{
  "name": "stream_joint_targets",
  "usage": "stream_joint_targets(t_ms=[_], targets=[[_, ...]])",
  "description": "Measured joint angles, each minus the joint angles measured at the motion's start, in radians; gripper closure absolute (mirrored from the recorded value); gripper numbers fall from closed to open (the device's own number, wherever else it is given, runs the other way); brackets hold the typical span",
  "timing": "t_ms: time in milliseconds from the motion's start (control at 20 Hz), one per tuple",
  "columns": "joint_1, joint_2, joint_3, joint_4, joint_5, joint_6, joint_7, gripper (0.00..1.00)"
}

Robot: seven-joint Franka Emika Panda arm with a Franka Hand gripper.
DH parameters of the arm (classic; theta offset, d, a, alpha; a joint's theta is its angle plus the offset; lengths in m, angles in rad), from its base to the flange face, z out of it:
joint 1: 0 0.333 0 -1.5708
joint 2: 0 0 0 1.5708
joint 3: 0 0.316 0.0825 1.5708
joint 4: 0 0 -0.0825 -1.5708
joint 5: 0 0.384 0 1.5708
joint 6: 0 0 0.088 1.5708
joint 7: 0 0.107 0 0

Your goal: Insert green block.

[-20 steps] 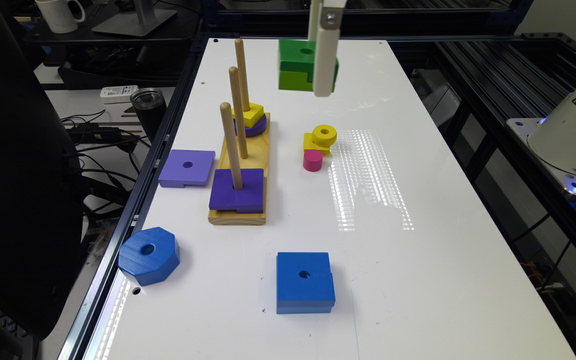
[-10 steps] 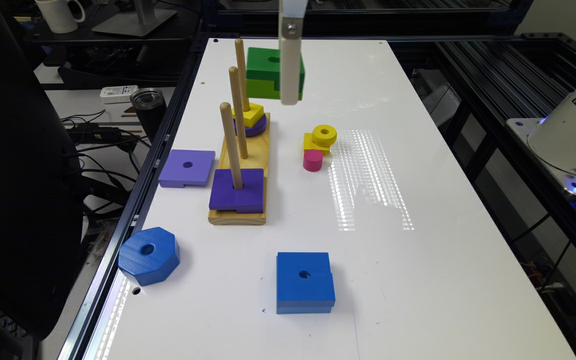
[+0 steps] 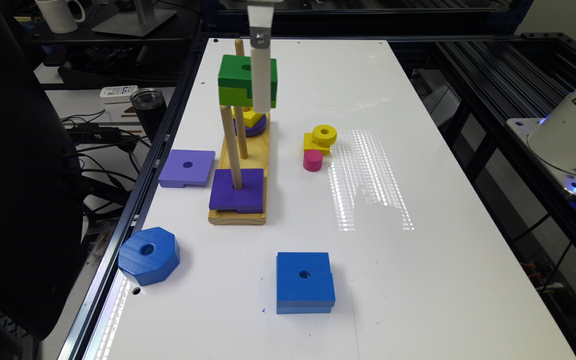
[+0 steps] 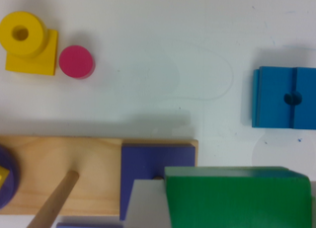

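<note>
Exterior view: the green block (image 3: 238, 80) is held clamped in the gripper (image 3: 261, 102), raised above the wooden pegs (image 3: 231, 147). Lifting is done; alignment and lowering onto a peg are judged left.

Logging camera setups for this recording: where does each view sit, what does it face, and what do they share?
Exterior view: off the arm, raised, looking down along the white table; the tool holds the green block beside the pegs.
Wrist view: on the wrist, facing down; tool's pale finger beside the green block.
Shared: blue square, pink cylinder.
</note>
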Motion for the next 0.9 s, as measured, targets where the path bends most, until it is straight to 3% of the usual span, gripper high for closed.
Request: stream_joint_targets(t_ms=[350,700,900], targets=[[0.001,0.034,0.002,0.034,-0.0193,0.000,0.009,1.00],[0.002,0.051,0.004,0.051,-0.0315,-0.001,0.017,1.00],[0.003,0.055,0.004,0.055,-0.0338,-0.001,0.018,1.00]])
